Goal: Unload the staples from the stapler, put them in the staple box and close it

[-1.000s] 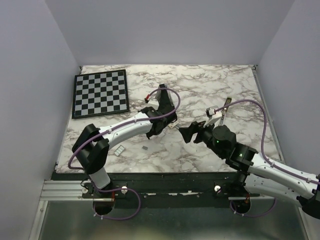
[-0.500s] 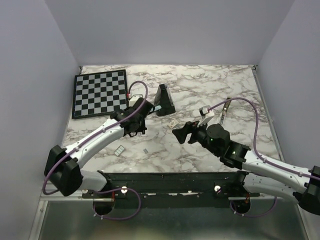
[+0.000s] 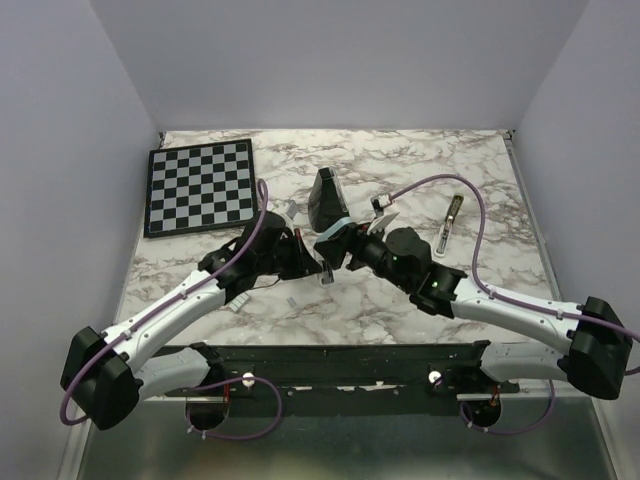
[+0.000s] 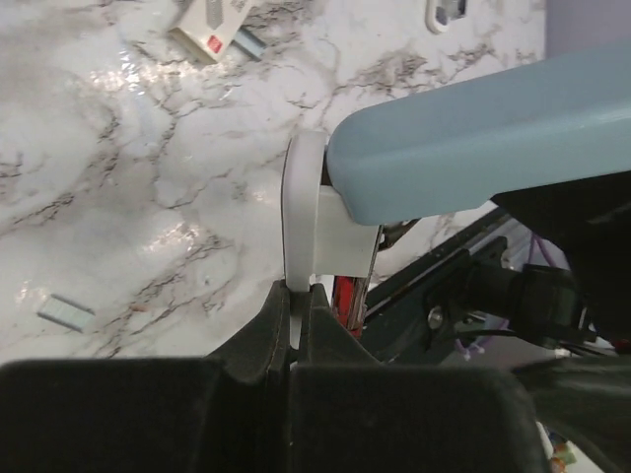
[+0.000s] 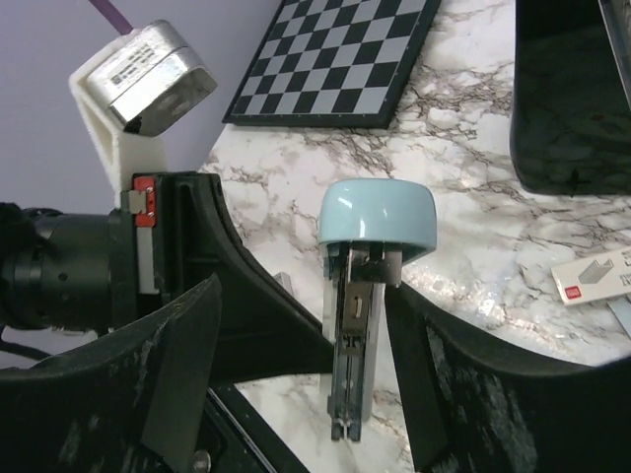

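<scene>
The left arm (image 3: 180, 305) and right arm (image 3: 500, 305) are bent inward over the middle of the surface (image 3: 400, 160). The stapler (image 3: 336, 229) is held raised there, its white end clamped by the left pincer (image 4: 297, 301). The right pincer (image 5: 308, 296) is spread apart around it. A black wedge (image 3: 322, 195) is set just beyond, and open marble is seen nearer. Strips of staples (image 4: 65, 312) are seen lying on the surface.
</scene>
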Robot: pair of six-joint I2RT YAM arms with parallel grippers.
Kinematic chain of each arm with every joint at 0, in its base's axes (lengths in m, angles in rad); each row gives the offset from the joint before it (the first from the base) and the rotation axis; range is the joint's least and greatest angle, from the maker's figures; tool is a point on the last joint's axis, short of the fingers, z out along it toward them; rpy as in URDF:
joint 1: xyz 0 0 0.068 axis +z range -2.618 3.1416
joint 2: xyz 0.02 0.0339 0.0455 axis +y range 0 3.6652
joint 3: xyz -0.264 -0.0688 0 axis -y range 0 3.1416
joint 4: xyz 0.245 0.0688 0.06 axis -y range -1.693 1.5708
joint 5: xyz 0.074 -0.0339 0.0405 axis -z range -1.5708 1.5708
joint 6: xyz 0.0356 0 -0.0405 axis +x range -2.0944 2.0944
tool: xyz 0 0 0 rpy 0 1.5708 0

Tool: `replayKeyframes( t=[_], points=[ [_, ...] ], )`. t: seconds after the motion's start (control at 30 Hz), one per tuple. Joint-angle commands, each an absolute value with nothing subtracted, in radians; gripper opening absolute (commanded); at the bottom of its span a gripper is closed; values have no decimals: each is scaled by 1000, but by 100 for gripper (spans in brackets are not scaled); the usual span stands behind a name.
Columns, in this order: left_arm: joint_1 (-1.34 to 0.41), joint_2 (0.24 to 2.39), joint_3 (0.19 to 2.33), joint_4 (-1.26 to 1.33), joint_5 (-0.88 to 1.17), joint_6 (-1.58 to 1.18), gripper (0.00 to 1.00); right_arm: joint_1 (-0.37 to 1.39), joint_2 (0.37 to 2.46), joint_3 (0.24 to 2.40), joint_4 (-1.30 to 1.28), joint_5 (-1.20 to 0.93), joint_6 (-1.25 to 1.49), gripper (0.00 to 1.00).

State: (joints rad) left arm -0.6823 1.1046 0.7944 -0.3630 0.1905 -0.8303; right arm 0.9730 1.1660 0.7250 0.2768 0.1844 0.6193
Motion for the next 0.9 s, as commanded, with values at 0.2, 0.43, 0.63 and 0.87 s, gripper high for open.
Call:
replayKeyframes(
  t=[0.2,0.43,0.63,0.87],
  points=[
    [-684,1032,758,-199,305,-897,0,968,1261,775,313,219,654,48],
    [-683,1025,738,-160,325,-903,0,968,1269,790,299,271,605,8],
    [-683,1025,761,-176,328,-884,0,968,1289,836,273,264,537,4],
    [-681,1020,785,-196,330,-890,0,968,1290,825,253,210,538,40]
  ],
)
